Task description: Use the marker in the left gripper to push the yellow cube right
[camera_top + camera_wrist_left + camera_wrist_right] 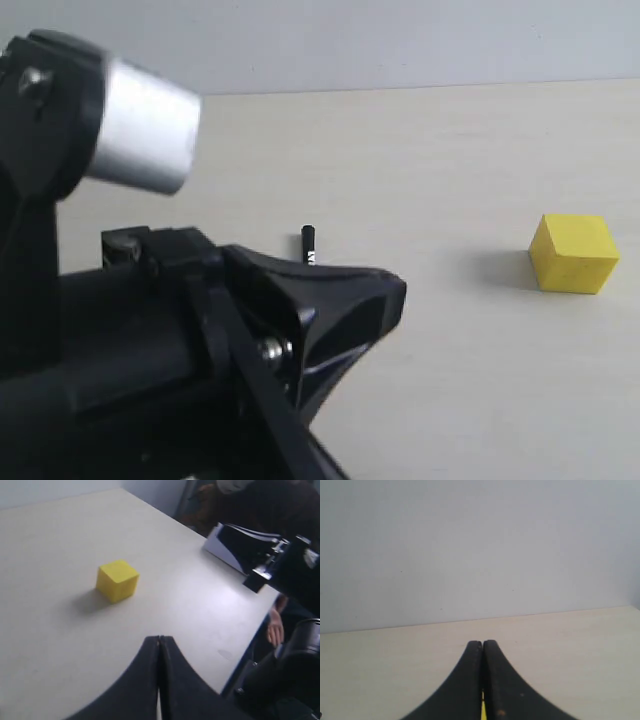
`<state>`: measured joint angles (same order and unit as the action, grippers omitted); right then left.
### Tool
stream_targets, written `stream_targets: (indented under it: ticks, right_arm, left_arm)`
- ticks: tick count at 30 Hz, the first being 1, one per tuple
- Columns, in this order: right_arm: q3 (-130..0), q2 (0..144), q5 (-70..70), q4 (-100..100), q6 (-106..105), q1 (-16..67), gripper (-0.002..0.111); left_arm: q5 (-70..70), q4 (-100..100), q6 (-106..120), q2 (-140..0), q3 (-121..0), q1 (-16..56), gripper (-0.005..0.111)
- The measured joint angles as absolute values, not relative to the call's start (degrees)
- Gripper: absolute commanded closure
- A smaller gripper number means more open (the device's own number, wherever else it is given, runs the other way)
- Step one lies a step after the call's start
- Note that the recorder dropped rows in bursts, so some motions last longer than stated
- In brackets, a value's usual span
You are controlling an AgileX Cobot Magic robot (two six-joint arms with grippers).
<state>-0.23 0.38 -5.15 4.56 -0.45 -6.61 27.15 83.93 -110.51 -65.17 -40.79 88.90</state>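
Observation:
The yellow cube (573,253) sits alone on the pale table, well to the right of my left gripper (397,289) and not touching it. The marker (308,244) shows only as a black capped end with white lettering, rising just behind the gripper's body; the barrel is hidden. In the left wrist view the left gripper (160,639) has its fingers pressed together, with a thin white sliver low between them, and the cube (116,580) lies ahead with bare table in between. My right gripper (483,643) is shut, with a yellow sliver in its gap.
The black left arm with its silver cylinder (140,125) fills the near left of the exterior view. In the left wrist view the table edge (250,640) runs close by, with dark equipment (295,570) and a person's hand (274,627) beyond it.

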Motion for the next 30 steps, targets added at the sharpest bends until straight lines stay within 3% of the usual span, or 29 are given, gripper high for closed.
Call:
stream_targets:
  ticks: [11, 25, 30]
  right_arm:
    - [-0.2, 0.4, -5.2, 4.6, -0.4, -6.6, 0.108]
    - [-0.2, 0.4, -5.2, 4.6, -0.4, -6.6, 0.108]
    - [-0.2, 0.4, -5.2, 4.6, -0.4, -6.6, 0.108]
  left_arm:
    - [23.8, 87.3, -110.5, -63.4, -40.5, 89.6, 0.107]
    - [62.1, 72.5, -119.5, -62.9, -40.5, 89.6, 0.107]
    - [57.3, 70.4, -116.3, -62.0, -40.5, 82.4, 0.107]
